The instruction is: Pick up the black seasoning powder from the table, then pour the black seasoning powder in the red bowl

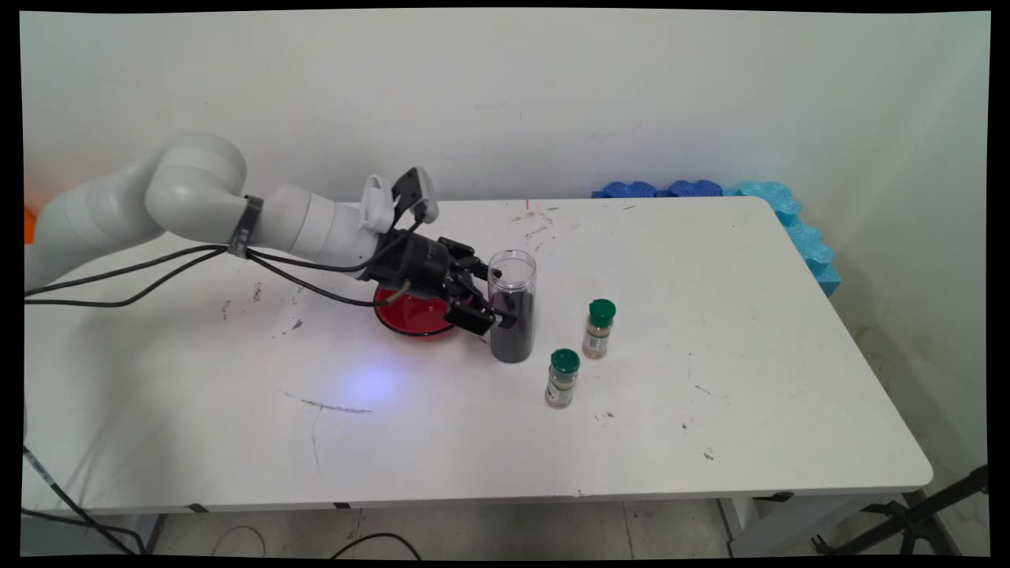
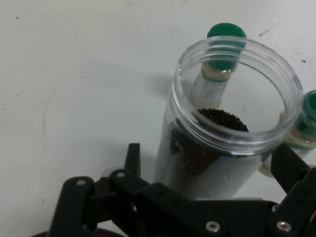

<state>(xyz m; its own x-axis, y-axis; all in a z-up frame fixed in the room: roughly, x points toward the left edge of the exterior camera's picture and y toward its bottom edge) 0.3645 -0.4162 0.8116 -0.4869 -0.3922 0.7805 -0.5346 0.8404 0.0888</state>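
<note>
A: Reaching in from the left, where does your gripper [image 1: 491, 304] sit?

B: My arm lies low over the white table [image 1: 710, 410]. Under my wrist rests a red dish [image 1: 410, 315]. My gripper is spread around a clear open-topped jar [image 1: 512, 306] standing upright, filled most of the way with dark grains.

A: Are you clamped on it?

B: From my hand camera, one finger [image 2: 132, 160] stands to the jar's [image 2: 222, 143] left and one [image 2: 291, 170] to its right, with gaps on both sides; whether either touches the wall I cannot tell.

A: And to the right?

B: Two small green-capped spice bottles stand upright, one nearer the front [image 1: 562, 379], one farther back [image 1: 599, 328]. Blue foam pieces [image 1: 710, 189] line the far right edge.
</note>
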